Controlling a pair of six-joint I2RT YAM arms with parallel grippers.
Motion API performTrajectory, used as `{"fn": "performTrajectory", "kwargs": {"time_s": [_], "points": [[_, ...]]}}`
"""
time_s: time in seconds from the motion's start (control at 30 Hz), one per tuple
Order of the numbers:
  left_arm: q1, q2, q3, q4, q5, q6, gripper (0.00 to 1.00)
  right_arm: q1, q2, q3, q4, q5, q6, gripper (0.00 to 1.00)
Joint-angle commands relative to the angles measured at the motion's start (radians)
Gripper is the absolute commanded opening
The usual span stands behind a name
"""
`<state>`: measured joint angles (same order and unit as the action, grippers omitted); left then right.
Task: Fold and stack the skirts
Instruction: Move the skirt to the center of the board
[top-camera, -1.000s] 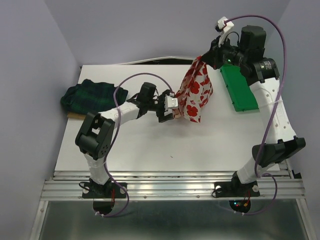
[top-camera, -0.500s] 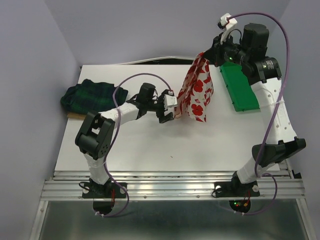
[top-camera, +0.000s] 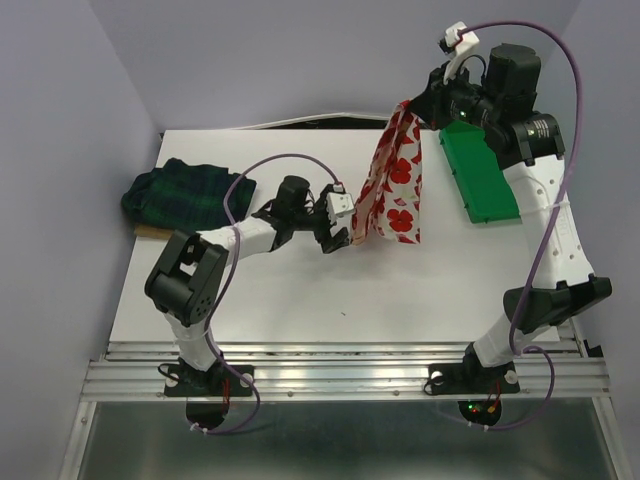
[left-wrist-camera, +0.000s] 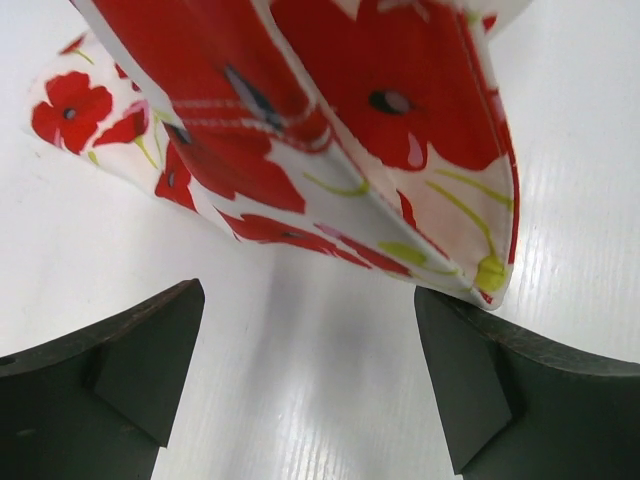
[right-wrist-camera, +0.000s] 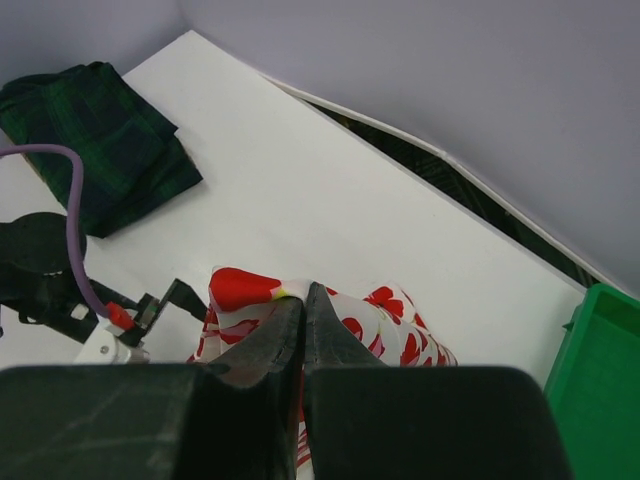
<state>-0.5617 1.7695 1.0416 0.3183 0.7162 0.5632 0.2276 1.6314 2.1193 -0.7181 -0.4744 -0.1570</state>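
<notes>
The white skirt with red poppies (top-camera: 395, 185) hangs in the air from my right gripper (top-camera: 412, 108), which is shut on its top edge (right-wrist-camera: 305, 292). Its lower edge hangs just above the table. My left gripper (top-camera: 347, 237) is open beside the skirt's lower left corner. In the left wrist view the hem (left-wrist-camera: 380, 200) hangs just beyond the open fingers (left-wrist-camera: 470, 380), nothing between them. The dark green and navy plaid skirt (top-camera: 180, 192) lies folded at the table's far left, also seen in the right wrist view (right-wrist-camera: 100, 140).
A green plastic tray (top-camera: 475, 175) lies at the back right under the right arm, its corner in the right wrist view (right-wrist-camera: 605, 360). The white table (top-camera: 300, 290) ends at a metal rail in front. Purple cables loop over both arms.
My right gripper has lifted the poppy skirt a little higher. The skirt's lower part has swung and spread to the right. My left gripper has shifted slightly toward the lower left corner.
</notes>
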Motion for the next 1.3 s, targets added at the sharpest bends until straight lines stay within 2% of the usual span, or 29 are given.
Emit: {"fn": "performTrajectory", "kwargs": {"time_s": [0.0, 0.3, 0.67, 0.73, 0.77, 0.93, 1.03, 1.13, 1.2, 1.27], "points": [[-0.020, -0.102, -0.035, 0.151, 0.011, -0.127, 0.99, -0.005, -0.015, 0.025, 0.072, 0.026, 0.023, 0.01], [-0.075, -0.120, -0.075, 0.145, 0.012, -0.138, 0.99, -0.005, -0.007, 0.034, 0.089, 0.059, 0.030, 0.01], [-0.109, -0.143, -0.098, 0.154, -0.043, -0.227, 0.99, -0.005, -0.005, 0.053, 0.098, 0.088, 0.046, 0.01], [-0.122, -0.154, -0.113, 0.185, -0.093, -0.262, 0.99, -0.005, -0.010, 0.047, 0.106, 0.092, 0.062, 0.01], [-0.136, -0.154, -0.120, 0.203, -0.178, -0.285, 0.99, -0.005, -0.011, 0.039, 0.108, 0.094, 0.068, 0.01], [-0.184, -0.170, -0.140, 0.311, -0.420, -0.436, 0.99, -0.005, -0.019, 0.016, 0.117, 0.091, 0.089, 0.01], [-0.222, -0.150, -0.117, 0.321, -0.584, -0.445, 0.99, -0.005, -0.021, 0.016, 0.114, 0.089, 0.096, 0.01], [-0.233, -0.113, -0.083, 0.320, -0.675, -0.422, 0.98, -0.005, -0.030, 0.010, 0.112, 0.074, 0.093, 0.01], [-0.230, -0.105, -0.072, 0.317, -0.754, -0.392, 0.86, -0.005, -0.038, 0.004, 0.111, 0.074, 0.082, 0.01], [-0.228, -0.111, -0.075, 0.317, -0.773, -0.366, 0.75, -0.005, -0.044, -0.004, 0.109, 0.082, 0.070, 0.01]]}}
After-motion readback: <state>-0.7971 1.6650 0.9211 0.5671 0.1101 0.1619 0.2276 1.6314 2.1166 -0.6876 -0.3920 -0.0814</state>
